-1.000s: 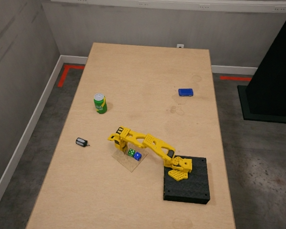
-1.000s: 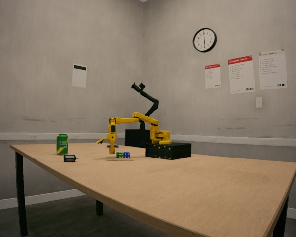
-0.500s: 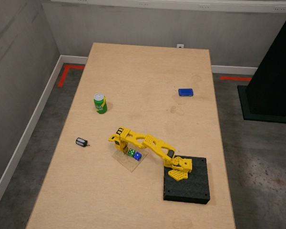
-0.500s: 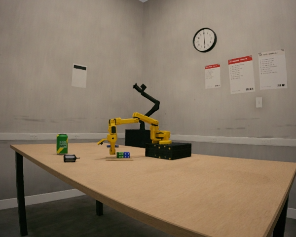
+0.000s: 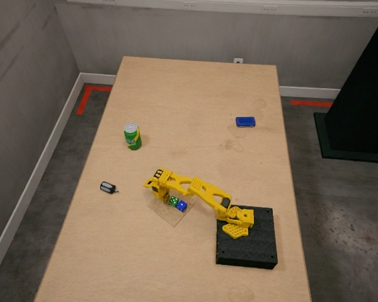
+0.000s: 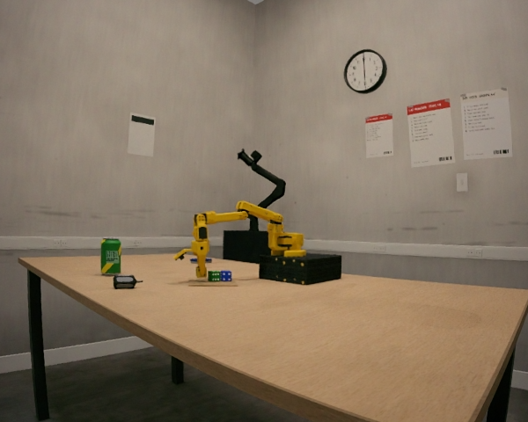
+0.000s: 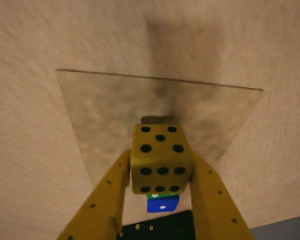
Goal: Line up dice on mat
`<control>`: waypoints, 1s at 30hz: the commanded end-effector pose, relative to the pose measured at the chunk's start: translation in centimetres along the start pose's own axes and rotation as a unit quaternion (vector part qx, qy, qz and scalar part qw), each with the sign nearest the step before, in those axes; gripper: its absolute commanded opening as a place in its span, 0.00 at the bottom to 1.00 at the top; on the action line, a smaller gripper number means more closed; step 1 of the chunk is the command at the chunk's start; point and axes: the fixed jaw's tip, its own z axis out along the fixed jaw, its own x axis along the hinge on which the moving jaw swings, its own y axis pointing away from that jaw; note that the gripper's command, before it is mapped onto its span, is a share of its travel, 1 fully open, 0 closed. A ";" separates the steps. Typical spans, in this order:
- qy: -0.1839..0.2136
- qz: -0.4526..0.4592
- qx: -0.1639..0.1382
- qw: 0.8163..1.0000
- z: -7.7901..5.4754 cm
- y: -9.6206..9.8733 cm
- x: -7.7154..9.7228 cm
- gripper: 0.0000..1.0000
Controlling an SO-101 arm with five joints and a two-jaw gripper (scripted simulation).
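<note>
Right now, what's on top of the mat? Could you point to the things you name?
On the mat (image 5: 173, 221) (image 7: 105, 100) sit a green die (image 5: 174, 201) (image 6: 214, 276) and a blue die (image 5: 182, 206) (image 6: 226, 276). The gripper (image 7: 161, 167) and its yellow die (image 7: 162, 159) hide part of it.

Beyond the pincer (image 5: 164, 199) (image 6: 201, 273) (image 7: 161, 167), a green soda can (image 5: 133, 136) (image 6: 111, 256) stands upright on the surface (image 5: 183, 107) (image 6: 300, 309) (image 7: 25, 165); a small black-and-grey object (image 5: 108, 187) (image 6: 125, 281) lies nearer the pincer than a blue box (image 5: 245, 121) (image 6: 195, 260).

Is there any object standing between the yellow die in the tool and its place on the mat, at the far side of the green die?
Nothing visible stands between the yellow die and the mat below it.
</note>
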 end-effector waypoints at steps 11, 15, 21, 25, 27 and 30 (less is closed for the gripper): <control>0.001 0.005 -0.001 1.000 0.7 -0.2 0.0 0.00; 0.001 0.005 -0.001 1.000 0.9 -0.2 0.0 0.00; 0.001 0.005 -0.001 1.000 1.2 -0.2 0.0 0.00; 0.001 0.005 -0.001 1.000 1.2 -0.2 0.0 0.00; 0.001 0.005 -0.001 1.000 1.2 -0.2 0.0 0.00; 0.001 0.005 -0.001 1.000 1.3 -0.2 0.0 0.00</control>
